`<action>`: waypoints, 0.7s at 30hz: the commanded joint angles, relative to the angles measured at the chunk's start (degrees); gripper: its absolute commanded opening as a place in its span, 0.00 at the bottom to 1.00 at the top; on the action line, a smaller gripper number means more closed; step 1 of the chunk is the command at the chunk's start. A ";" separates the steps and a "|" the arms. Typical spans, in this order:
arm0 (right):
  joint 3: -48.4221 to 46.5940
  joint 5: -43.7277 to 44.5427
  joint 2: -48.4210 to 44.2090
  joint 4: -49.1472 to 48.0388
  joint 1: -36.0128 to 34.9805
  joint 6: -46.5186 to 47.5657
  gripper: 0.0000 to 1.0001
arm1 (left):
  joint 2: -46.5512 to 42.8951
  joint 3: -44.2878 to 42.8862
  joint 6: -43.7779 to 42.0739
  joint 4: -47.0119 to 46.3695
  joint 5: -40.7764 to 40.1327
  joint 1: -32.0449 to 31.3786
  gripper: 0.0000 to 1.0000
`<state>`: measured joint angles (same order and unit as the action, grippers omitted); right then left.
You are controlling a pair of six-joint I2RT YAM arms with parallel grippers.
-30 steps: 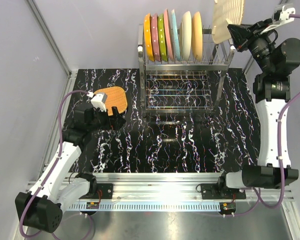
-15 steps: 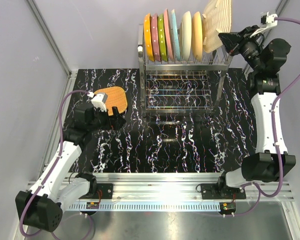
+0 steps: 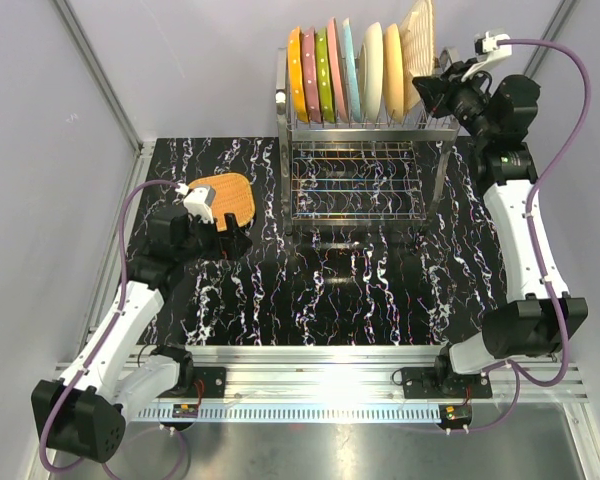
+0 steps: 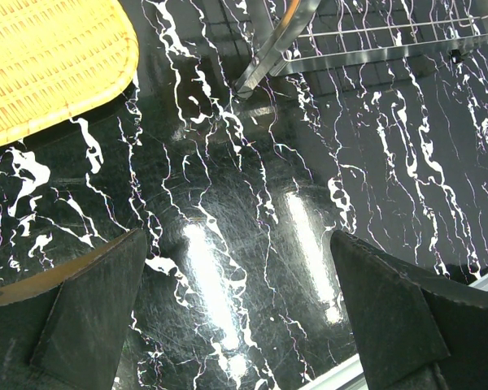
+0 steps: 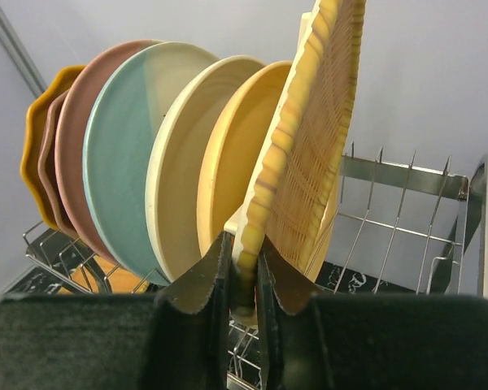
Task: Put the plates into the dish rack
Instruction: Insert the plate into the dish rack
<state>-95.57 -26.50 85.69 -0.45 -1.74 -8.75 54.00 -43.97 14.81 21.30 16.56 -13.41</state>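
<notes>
Several plates (image 3: 345, 70) stand on edge in the upper tier of the steel dish rack (image 3: 355, 190). At their right end my right gripper (image 3: 432, 90) is shut on the rim of a tan woven plate (image 3: 418, 45), held upright beside the yellow plate (image 5: 228, 162). In the right wrist view the woven plate (image 5: 317, 138) rises from between the fingers of the gripper (image 5: 242, 268), which hide its lower rim. Another tan woven plate (image 3: 230, 198) lies flat on the table at the left. Just in front of it my left gripper (image 3: 230, 240) hangs open, nothing between its fingers (image 4: 89, 301).
The rack's lower tier is bare wire with a leg (image 4: 276, 45) near the left gripper. Free prongs (image 5: 398, 175) stand to the right of the held plate. Grey walls enclose the black marbled table (image 3: 360, 290); a metal rail runs along its near edge.
The right arm has swung the woven plate left and down, turning it edge-on against the row of racked plates. The left arm has not moved.
</notes>
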 commanded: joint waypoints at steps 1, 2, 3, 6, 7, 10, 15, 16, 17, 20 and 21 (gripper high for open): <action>-3.22 6.46 -0.26 -1.31 -2.13 7.60 0.00 | 0.23 -0.24 -0.57 -1.70 -0.47 -0.21 0.99; -3.22 6.98 -0.17 -1.05 -2.65 8.05 0.00 | 0.23 -0.33 -0.57 -1.70 -0.56 -0.21 0.99; -2.96 8.03 -0.17 -1.05 -2.74 8.31 0.00 | 0.23 -0.24 -0.57 -1.70 -0.47 -0.21 0.99; -3.22 9.01 0.27 -0.35 -3.09 9.97 0.00 | 0.23 -0.33 -0.57 -1.53 -0.30 -0.21 0.99; -3.31 9.36 0.18 -0.08 -3.10 10.59 0.00 | 0.23 -0.24 -0.57 -1.61 -0.30 -0.21 0.99; -3.48 10.15 0.00 0.01 -3.10 11.47 0.00 | 0.14 -0.24 -0.57 -1.61 -0.30 -0.21 0.99; -4.18 10.16 -0.70 2.12 -3.10 12.09 0.00 | 0.14 -0.24 -0.57 -1.61 -0.12 -0.21 0.99; -4.19 10.15 -0.96 2.03 -3.10 12.01 0.00 | 0.23 -0.33 -0.48 -1.70 -0.12 -0.21 0.99; -4.36 10.24 -1.14 1.86 -3.10 11.83 0.00 | 0.06 -0.33 -0.48 -1.70 -0.21 -0.21 0.99; -5.24 10.24 -1.67 2.38 -3.10 11.83 0.00 | 0.06 -0.33 -0.48 -1.70 -0.12 -0.21 0.99; -5.42 10.33 -1.93 2.47 -3.10 12.00 0.00 | 0.06 -0.33 -0.48 -1.70 -0.12 -0.21 0.99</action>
<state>-97.23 -19.25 86.02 3.92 -5.26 -1.50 54.17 -43.97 14.81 21.32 16.58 -13.41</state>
